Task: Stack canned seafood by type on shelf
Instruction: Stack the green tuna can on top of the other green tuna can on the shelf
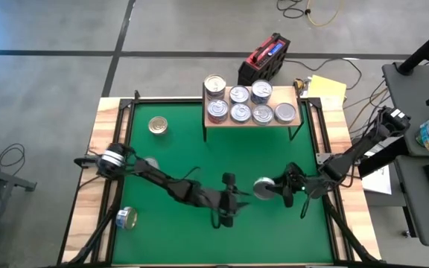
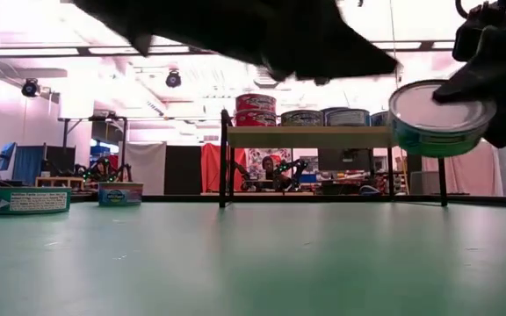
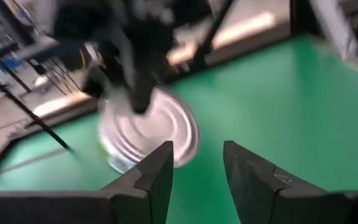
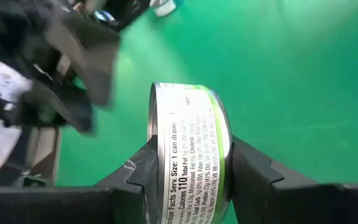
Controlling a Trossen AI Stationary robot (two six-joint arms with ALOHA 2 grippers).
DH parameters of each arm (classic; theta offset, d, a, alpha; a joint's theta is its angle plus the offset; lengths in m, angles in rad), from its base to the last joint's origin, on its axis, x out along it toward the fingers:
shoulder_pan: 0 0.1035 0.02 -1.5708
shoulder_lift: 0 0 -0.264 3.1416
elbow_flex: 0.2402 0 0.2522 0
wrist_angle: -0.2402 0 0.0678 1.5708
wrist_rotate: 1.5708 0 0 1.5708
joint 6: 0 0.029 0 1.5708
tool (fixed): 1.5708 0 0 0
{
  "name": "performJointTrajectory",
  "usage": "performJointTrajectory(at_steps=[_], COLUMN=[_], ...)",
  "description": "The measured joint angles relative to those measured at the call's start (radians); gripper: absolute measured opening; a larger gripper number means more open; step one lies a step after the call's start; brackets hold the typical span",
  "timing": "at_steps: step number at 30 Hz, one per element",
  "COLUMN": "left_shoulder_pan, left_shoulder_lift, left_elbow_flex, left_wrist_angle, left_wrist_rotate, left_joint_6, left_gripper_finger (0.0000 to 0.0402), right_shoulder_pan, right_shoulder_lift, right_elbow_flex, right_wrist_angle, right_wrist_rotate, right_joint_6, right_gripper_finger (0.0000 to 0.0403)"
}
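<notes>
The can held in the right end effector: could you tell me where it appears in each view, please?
High view: the can, lower centre, above the mat.
Low view: upper right, beside the shelf.
Left wrist view: centre-left, blurred.
Right wrist view: centre, clamped.
Shared landmark: green mat.

Cans (image 1: 238,94) on shelf (image 1: 298,97); mat (image 1: 177,156)

Open green mat (image 1: 192,156) lies before the can-crowded shelf (image 1: 250,120); both arms meet mid-mat.
</notes>
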State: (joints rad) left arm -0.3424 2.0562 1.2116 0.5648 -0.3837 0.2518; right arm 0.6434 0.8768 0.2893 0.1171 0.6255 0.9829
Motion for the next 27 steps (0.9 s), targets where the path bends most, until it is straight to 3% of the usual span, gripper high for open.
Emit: performJointTrajectory(at_steps=[6, 12, 21, 27], left_shoulder_pan=[0.0, 0.007, 0.028, 0.031], left_shoulder_lift=[-0.165, -0.193, -0.193, -0.17], left_elbow_flex=[-0.25, -0.385, -0.412, -0.364], left_wrist_angle=[0.273, 0.526, 0.619, 0.593], left_wrist_rotate=[0.007, -0.008, 0.009, 0.01], left_joint_6=[-0.108, -0.22, -0.338, -0.296], left_gripper_finger=[0.0126, 0.0132, 0.0208, 0.0258], right_shoulder_pan=[0.0, 0.0, 0.0, 0.0], right_shoulder_lift=[0.036, 0.126, 0.22, 0.223], right_elbow_flex=[-0.009, -0.029, -0.016, -0.014], right_wrist_angle=[0.189, 0.533, 0.751, 0.794], right_wrist_rotate=[0.08, 0.081, 0.075, 0.075], right_joint_6=[-0.198, -0.521, -0.803, -0.888], right_gripper_finger=[0.0131, 0.0131, 0.0131, 0.0131])
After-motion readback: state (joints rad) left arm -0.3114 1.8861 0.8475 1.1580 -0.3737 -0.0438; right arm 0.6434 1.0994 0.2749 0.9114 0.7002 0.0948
